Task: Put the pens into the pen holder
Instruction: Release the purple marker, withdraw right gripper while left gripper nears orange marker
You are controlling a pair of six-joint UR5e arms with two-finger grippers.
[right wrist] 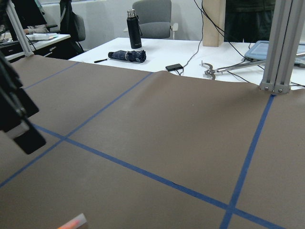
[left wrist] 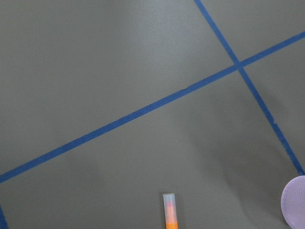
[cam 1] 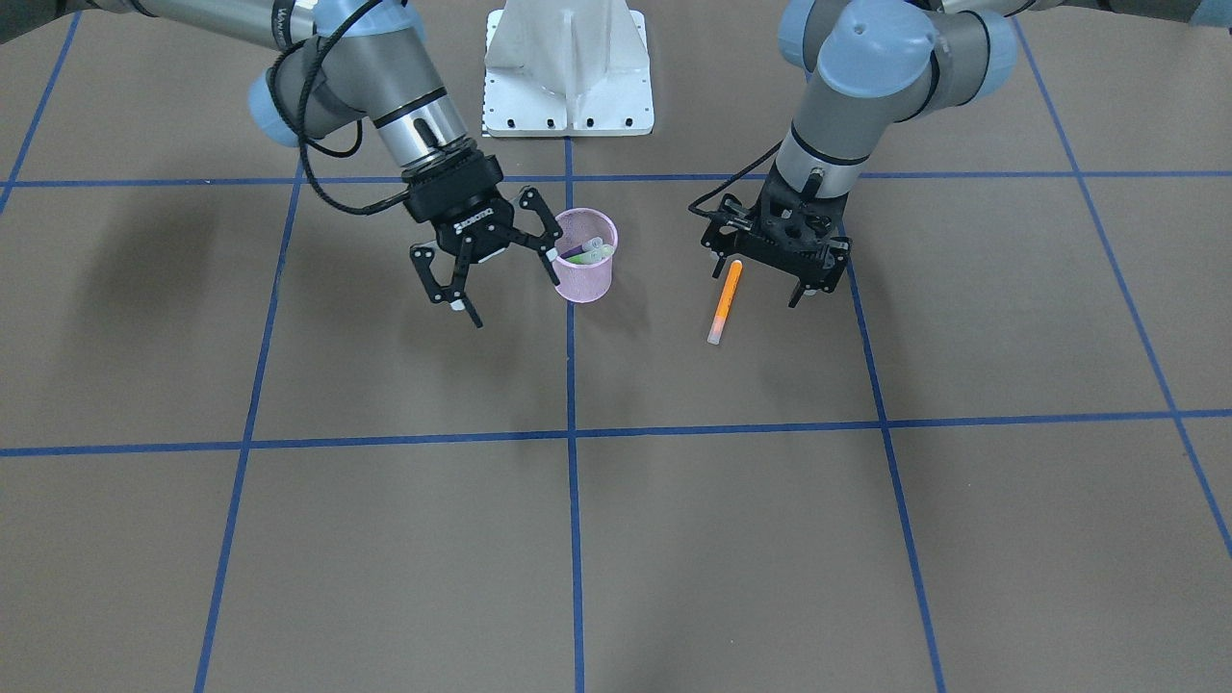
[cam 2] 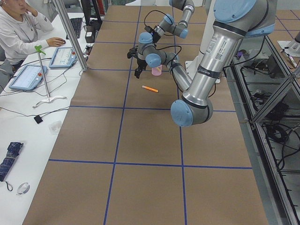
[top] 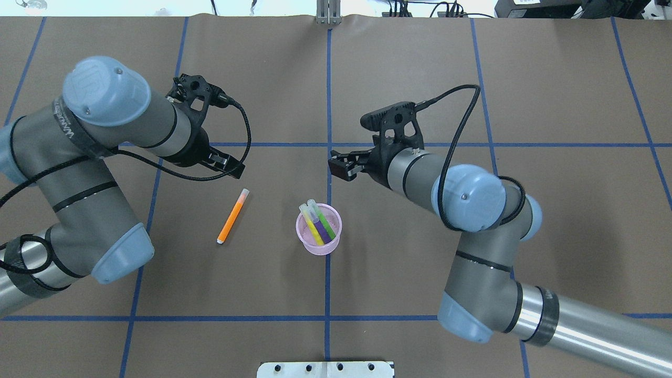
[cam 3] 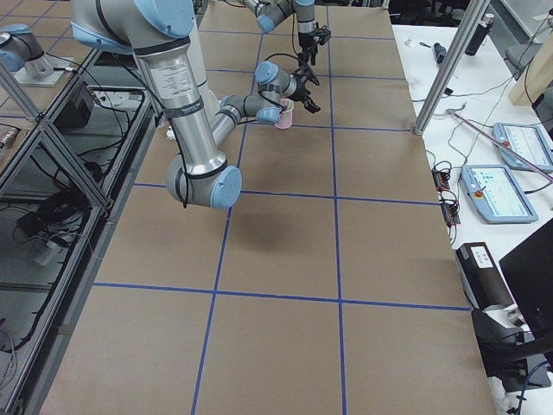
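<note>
Near the centre of the worktop (cam 1: 385,539), the left end effector (cam 1: 760,287) hangs open and empty over the orange pen (cam 1: 725,301), seemingly to grasp it; the right end effector (cam 1: 514,295) gapes empty beside the pen holder (cam 1: 585,277).

Robotics laboratory: paper-covered table (cam 2: 140,136) with a blue tape grid; at 10 o'clock, aluminium post (cam 2: 71,35), teach pendants (cam 2: 27,76) and a seated person (cam 2: 18,28).

Both built alike: left arm (top: 79,199) & right arm (top: 475,262) are grey metal tubes w/ pale-blue rounded joint caps (top: 105,92), black bands, white lettering. Thick black cables (top: 462,113) loop at wrists. Left gripper (cam 1: 757,286) & right gripper (cam 1: 516,300): black linkage fingers. White base plate (cam 1: 568,67), screws along edge.
</note>
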